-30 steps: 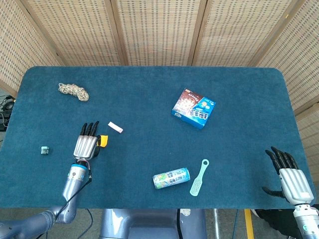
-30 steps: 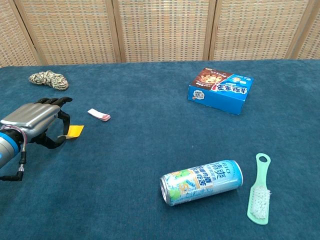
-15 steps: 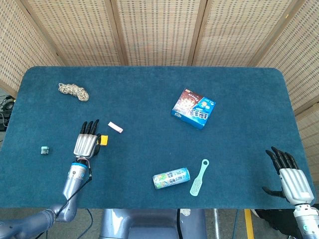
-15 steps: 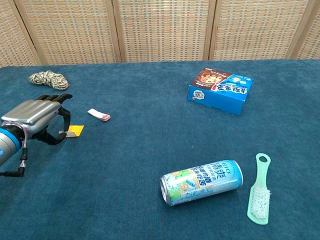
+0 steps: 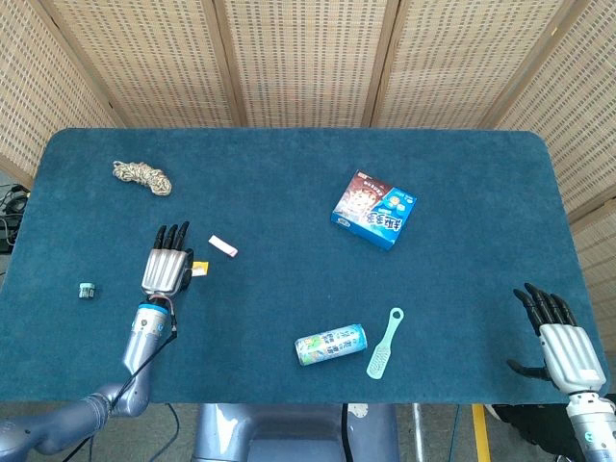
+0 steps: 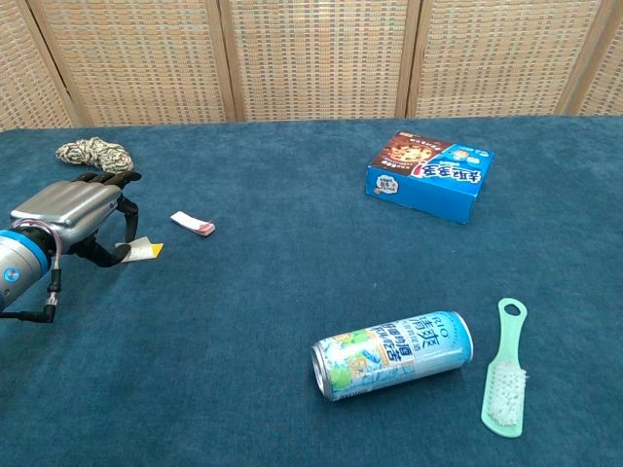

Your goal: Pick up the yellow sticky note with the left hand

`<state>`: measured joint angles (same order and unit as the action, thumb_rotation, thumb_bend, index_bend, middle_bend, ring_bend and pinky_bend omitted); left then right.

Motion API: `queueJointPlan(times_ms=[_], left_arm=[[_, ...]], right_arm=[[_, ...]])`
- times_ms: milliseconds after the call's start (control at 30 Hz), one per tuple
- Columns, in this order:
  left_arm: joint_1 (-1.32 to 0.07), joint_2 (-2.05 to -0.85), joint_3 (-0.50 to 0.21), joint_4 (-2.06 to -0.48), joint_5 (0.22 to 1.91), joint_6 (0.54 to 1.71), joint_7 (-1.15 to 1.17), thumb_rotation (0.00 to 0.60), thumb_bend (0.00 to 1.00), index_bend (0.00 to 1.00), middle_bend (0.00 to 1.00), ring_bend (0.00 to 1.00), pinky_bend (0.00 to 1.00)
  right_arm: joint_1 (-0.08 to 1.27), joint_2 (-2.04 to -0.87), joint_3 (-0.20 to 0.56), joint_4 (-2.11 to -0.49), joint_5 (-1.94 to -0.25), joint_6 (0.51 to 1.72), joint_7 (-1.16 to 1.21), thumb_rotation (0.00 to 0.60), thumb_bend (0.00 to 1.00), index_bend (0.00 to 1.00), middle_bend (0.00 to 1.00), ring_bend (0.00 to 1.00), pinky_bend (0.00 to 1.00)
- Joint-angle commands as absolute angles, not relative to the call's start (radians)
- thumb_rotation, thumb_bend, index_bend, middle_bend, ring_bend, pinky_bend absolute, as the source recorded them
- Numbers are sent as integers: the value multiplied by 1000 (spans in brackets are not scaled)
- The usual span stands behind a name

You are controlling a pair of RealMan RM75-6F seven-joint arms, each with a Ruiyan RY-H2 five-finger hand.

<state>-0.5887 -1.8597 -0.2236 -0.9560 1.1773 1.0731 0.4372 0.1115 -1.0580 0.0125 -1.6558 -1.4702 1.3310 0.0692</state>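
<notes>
The yellow sticky note (image 5: 199, 269) (image 6: 146, 251) is small and sits tilted at the thumb side of my left hand (image 5: 166, 266) (image 6: 70, 216). The hand is palm down over the left part of the blue table, fingers pointing away. Its thumb and a curled finger pinch the note's near edge, which looks raised off the cloth. My right hand (image 5: 558, 339) hovers above the table's near right corner with fingers spread and nothing in it. The chest view does not show the right hand.
A pink-and-white eraser (image 5: 222, 246) (image 6: 193, 224) lies just right of the note. A rope coil (image 5: 142, 176) (image 6: 94, 153) sits at the far left. A small green clip (image 5: 87, 289), a snack box (image 5: 374, 210), a can (image 5: 331, 344) and a green brush (image 5: 384, 344) are further off.
My left hand has shifted slightly away from me with the note. The note now looks smaller and more tilted than a second ago. The right hand has not moved.
</notes>
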Motion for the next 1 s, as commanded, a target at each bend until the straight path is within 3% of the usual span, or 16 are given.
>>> queueJointPlan(times_ms=[33,567,1000], left_arm=[[-604,-1871,-239,-933,1162,1054,425,600,495,606,0,0,0],[-703,-1912,-312,-847,1136,1020,402,600,493,603,0,0,0],[-714,-1848,-365,-1059,1128,1108,403,600,479,585,0,0,0]], right_arm=[[114,-1061,14,-1651,-1464,1324,67,600,0,0,0,0,0],[125,-1073,21,-1631,-1436,1295,67,600,0,0,0,0,0],[123,-1069,21,-1632,-1441,1303,79,600,0,0,0,0,0]])
